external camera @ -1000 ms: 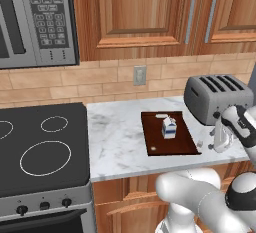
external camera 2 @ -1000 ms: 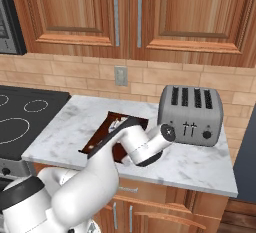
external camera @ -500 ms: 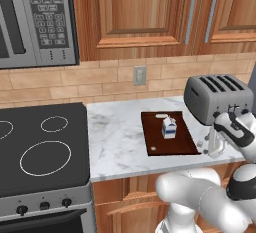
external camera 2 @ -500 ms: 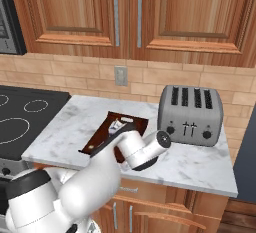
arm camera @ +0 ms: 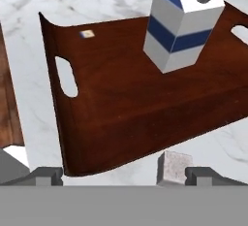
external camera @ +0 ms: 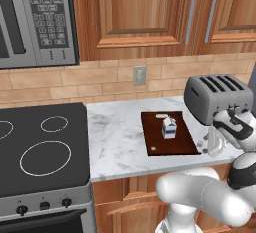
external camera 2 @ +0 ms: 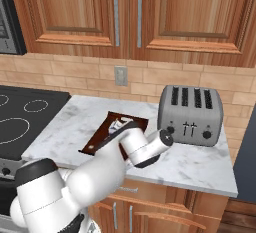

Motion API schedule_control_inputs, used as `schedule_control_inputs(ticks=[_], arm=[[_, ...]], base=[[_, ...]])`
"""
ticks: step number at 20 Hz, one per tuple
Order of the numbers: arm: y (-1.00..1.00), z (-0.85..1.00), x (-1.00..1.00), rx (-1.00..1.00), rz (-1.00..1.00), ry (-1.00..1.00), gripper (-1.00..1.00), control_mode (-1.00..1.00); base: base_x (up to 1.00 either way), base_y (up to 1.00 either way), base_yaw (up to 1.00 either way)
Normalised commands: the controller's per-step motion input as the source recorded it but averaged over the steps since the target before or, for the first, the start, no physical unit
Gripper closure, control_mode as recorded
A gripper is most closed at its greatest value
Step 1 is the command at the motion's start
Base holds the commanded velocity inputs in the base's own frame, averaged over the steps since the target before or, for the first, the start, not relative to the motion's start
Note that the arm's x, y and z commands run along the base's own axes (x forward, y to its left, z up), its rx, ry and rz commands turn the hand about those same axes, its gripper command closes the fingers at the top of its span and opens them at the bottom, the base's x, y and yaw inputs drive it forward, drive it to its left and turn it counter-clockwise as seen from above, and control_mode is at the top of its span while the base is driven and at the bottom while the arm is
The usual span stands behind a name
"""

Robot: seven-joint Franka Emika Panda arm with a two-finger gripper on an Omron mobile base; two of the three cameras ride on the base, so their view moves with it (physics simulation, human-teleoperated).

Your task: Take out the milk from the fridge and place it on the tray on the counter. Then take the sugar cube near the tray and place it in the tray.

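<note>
**Reader:** Claw first, please. Where is it, and what are its jaws doing?

**Describer:** Gripper [arm camera: 121, 175] is low over the counter [external camera: 117, 147], at the tray's right edge near the counter's front edge. Its jaws are spread wide and hold nothing. In the hand view, the two dark fingertips [arm camera: 47, 174] rise at the bottom, well apart, and the sugar cube [arm camera: 173, 168] sits between them, closer to one tip. I cannot tell whether that tip touches it.

**Reader:** Where does the cube lie relative to the tray?

**Describer:** It rests on the bare marble, just beside the tray [external camera: 187, 142] and outside its edge. In the left base view the cube [external camera: 201, 142] is a tiny pale speck next to the tray's right side, by the white hand.

**Reader:** And the milk?

**Describer:** Milk carton [external camera: 169, 127] stands upright on the tray, toward its back half. It is white with blue bands and a grey cap. The hand view shows it [arm camera: 181, 26] well beyond the cube, across the dark brown wood.

**Reader:** What else is on the counter?

**Describer:** Silver four-slot toaster [external camera 2: 191, 114] stands near the back right, apart from the tray. Black stovetop [external camera: 35, 147] borders the counter's left edge, with a microwave [external camera: 35, 19] above it. From the right base view, the white arm covers much of the tray [external camera 2: 92, 144].
</note>
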Motion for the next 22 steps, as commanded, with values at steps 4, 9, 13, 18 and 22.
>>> schedule_control_inputs(ticks=[4,9,13,18,22], arm=[[-0.13,0.0,0.0,0.02,0.0,0.0,-1.0,-1.0],[-0.08,-0.04,0.02,0.02,0.0,0.01,-1.0,-1.0],[0.0,-0.1,0.11,0.02,0.0,0.05,-1.0,-1.0],[0.0,-0.12,0.18,0.0,0.0,0.03,-1.0,-1.0],[0.0,-0.09,0.17,0.0,0.0,0.0,-1.0,-1.0]], base=[[0.0,0.0,0.0],[0.0,0.0,0.0],[0.0,0.0,0.0],[0.0,0.0,0.0],[0.0,0.0,0.0]])
